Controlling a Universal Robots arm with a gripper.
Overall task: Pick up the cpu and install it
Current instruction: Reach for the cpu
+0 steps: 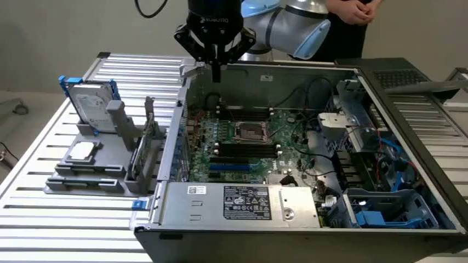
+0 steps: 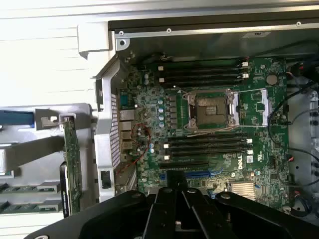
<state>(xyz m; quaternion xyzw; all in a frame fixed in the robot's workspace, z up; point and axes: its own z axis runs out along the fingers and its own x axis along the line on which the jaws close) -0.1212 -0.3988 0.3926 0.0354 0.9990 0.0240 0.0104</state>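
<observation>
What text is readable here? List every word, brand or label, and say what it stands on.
"ROBOTIQ": on the body of the gripper.
"DELL": printed sideways on the motherboard, in the wrist view.
White sticker on the power supply: too small to read.
Label on the hard drive: too small to read.

cpu (image 1: 84, 150) on rack (image 1: 89, 186) beside case (image 1: 292, 76)

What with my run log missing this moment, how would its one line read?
gripper: jaws shut, empty, above computer case | cpu: on grey holder | socket: empty
</observation>
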